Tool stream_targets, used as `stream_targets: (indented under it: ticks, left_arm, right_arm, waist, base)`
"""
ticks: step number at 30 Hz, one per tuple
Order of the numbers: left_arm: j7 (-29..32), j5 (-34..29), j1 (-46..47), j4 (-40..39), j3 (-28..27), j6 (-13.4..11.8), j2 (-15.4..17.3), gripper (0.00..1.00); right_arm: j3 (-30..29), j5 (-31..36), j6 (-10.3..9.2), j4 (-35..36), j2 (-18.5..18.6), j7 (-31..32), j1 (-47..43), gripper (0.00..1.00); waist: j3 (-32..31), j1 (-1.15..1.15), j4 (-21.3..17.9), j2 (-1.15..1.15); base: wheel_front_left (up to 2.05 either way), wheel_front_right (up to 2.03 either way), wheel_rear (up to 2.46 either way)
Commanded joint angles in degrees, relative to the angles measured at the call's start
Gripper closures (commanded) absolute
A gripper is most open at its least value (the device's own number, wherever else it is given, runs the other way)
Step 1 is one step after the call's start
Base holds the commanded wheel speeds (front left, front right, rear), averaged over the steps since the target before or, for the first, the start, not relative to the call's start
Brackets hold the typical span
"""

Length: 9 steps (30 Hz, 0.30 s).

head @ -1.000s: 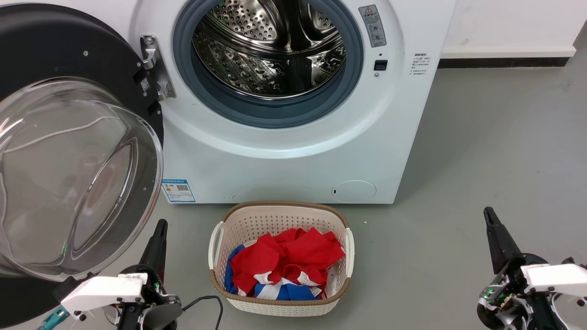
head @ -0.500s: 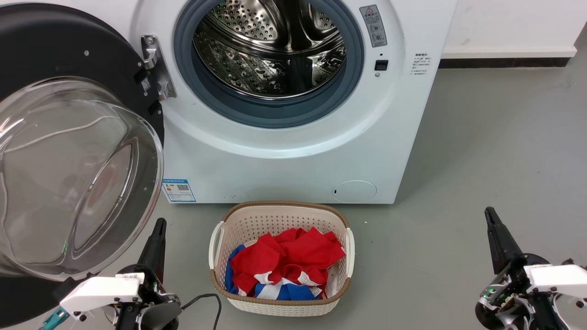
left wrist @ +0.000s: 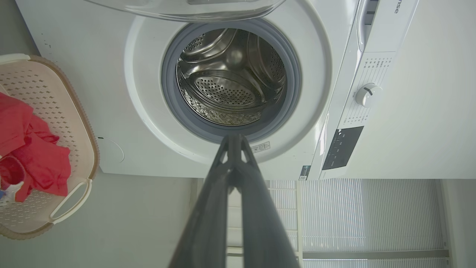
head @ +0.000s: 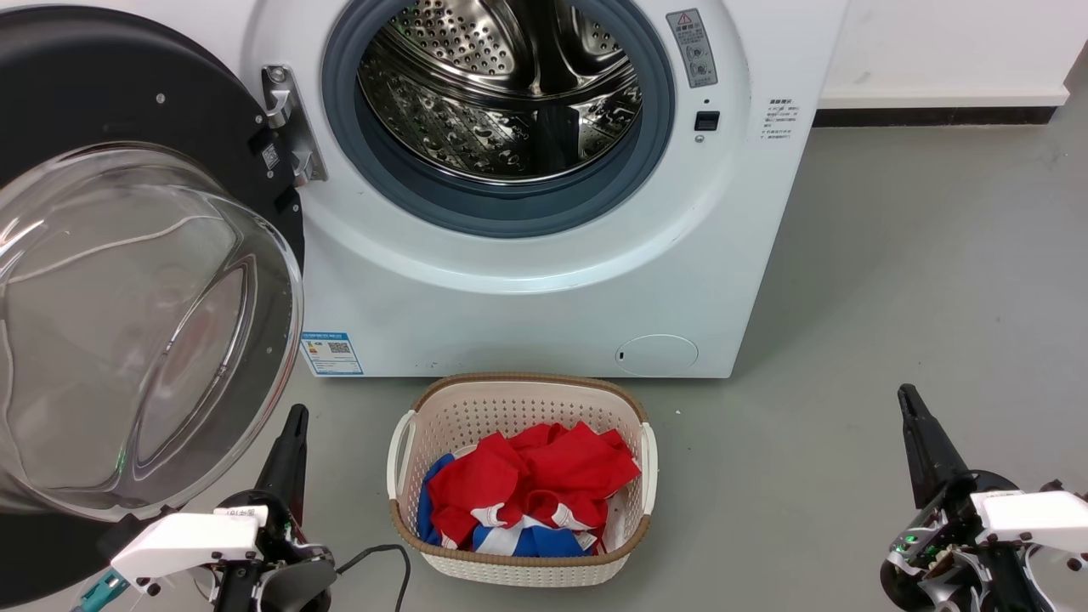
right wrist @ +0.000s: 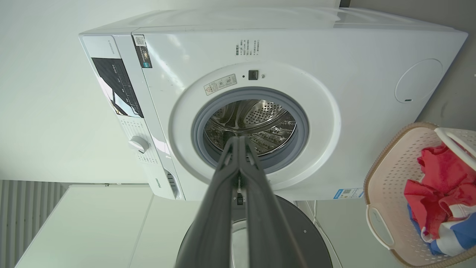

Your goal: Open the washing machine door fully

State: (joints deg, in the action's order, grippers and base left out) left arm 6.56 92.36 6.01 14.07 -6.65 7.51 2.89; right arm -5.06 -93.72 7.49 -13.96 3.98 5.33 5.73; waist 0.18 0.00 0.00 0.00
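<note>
Nothing moved, one door [head: 136, 297] open, one basket [head: 520, 379]

The washing machine [head: 527, 314] stands on the floor [head: 892, 280] with the wall [head: 935, 42] behind it. The washing machine door [head: 102, 102] hangs swung out to the left on its hinge [head: 285, 127], which sits at the left edge of the front opening. The drum [head: 501, 93] lies inside that opening. A small flap [head: 656, 354] sits low on the machine's front, towards the right.

A basket [head: 518, 380] stands on the floor just before the machine, below the opening, with clothes [head: 527, 476] in it. The left gripper [head: 297, 414] is left of the basket and beside the door's lower edge, perhaps just clear of it. The right gripper [head: 906, 395] is well to the basket's right, over the floor. A cable [head: 382, 557] lies between the left gripper and the basket.
</note>
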Motion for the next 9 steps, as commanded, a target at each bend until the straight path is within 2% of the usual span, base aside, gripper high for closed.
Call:
stream_targets:
  ticks: [1, 9]
  left_arm:
    - [0.19, 0.02, 0.43, 0.01, -0.17, 0.15, -0.18, 1.00]
    - [0.19, 0.03, 0.43, 0.01, -0.16, 0.15, -0.19, 1.00]
  right_arm:
    - [-0.22, 0.37, 0.00, -0.10, -0.16, 0.19, 0.73, 1.00]
    - [-0.35, 0.44, 0.00, -0.10, -0.25, 0.29, 0.74, 1.00]
  waist:
    - [0.00, 0.00, 0.00, 0.00]
    - [0.00, 0.00, 0.00, 0.00]
  base:
    - [0.00, 0.00, 0.00]
    - [0.00, 0.00, 0.00]
